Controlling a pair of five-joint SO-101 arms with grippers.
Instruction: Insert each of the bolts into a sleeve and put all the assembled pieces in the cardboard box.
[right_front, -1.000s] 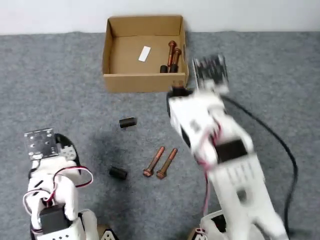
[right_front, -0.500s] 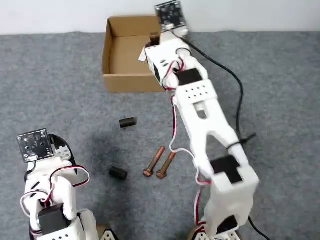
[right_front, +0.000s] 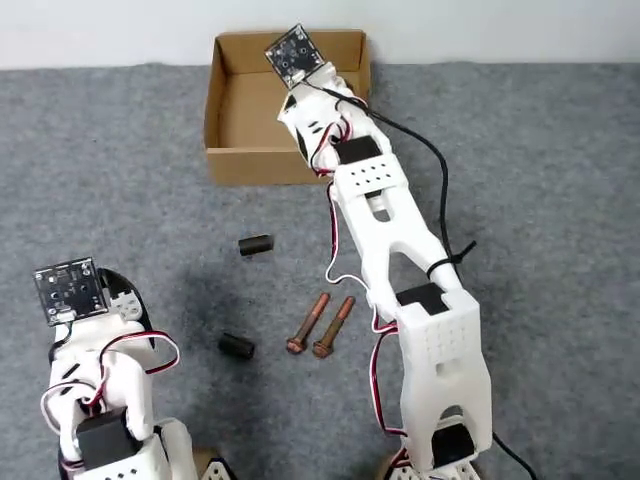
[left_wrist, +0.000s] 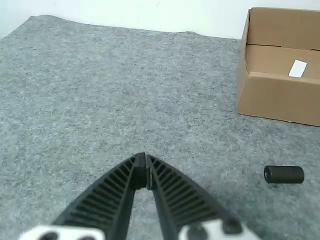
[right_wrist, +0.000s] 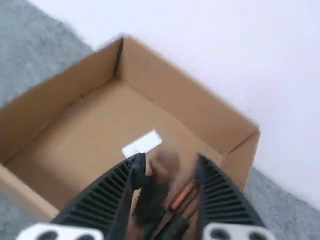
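Right claw (right_wrist: 168, 159) spread over the brown cardboard box (right_wrist: 195, 107), a blurred dark-sleeved bolt (right_wrist: 150, 195) between its ribbed fingers; left claw (left_wrist: 146, 172) pressed together over the grey felt tabletop (left_wrist: 100, 100).

We see bright, even light falling from above — the grey felt (right_front: 120, 180) carries only soft shadows, the plainest a dim patch between the upper sleeve (right_front: 256, 245) and the lower sleeve (right_front: 237, 347). Behind the cardboard box (right_front: 225, 110) the white wall (right_wrist: 240, 50) glares nearly blank, while the box floor is evenly lit.
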